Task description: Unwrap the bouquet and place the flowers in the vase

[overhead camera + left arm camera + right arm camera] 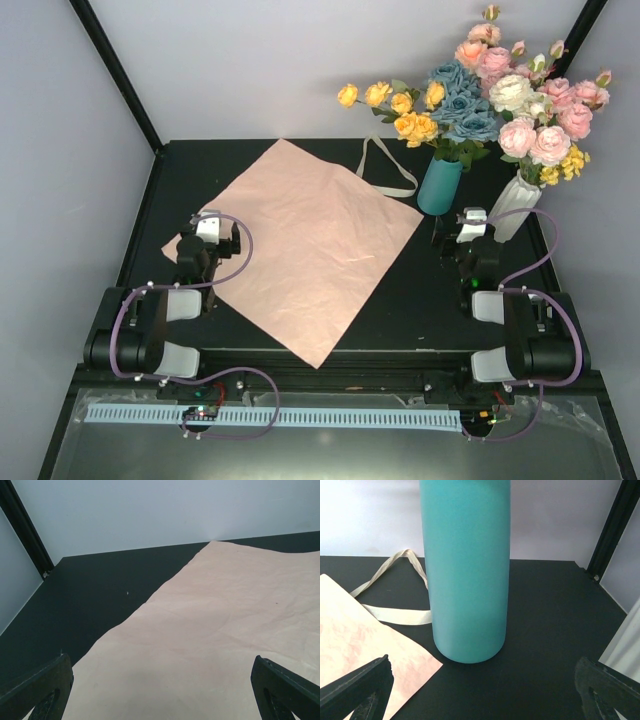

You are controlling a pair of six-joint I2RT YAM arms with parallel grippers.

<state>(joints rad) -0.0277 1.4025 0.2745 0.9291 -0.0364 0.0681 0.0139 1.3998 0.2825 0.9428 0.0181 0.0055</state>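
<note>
**A:** Right gripper (481, 692): both fingers spread wide, nothing between them. Left gripper (160, 690): same, wide apart and empty.

**B:** What do we have ahead of the right fingers?

**A:** The plain teal cylinder vase (467, 570), straight ahead and a shade left of centre, near but not touching. It stands upright on the black table (545, 630), long axis vertical, so it runs across our line of reach.

**B:** And the flowers?

**A:** The small yellow and blue artificial flowers (440, 105) are stems-down in that vase. We'd judge the placing done.

**B:** Wrap?

**A:** The pink sheet of wrapping paper (300, 245) lies flat and open, its left corner below the left fingers. The loose cream ribbon (395, 597) lies just left of the vase base.

**B:** Which arm is nearer?

**A:** Right, clearly. Left is well apart from the vase, across the sheet.

**B:** Risk?

**A:** The white ribbed vase (515, 205) with larger pink and cream roses (535, 110) stands just right of the teal one. If we tidy the stems, we'd come from above, since a forward push could tip the tall vase. Otherwise we'd pull straight back.
</note>
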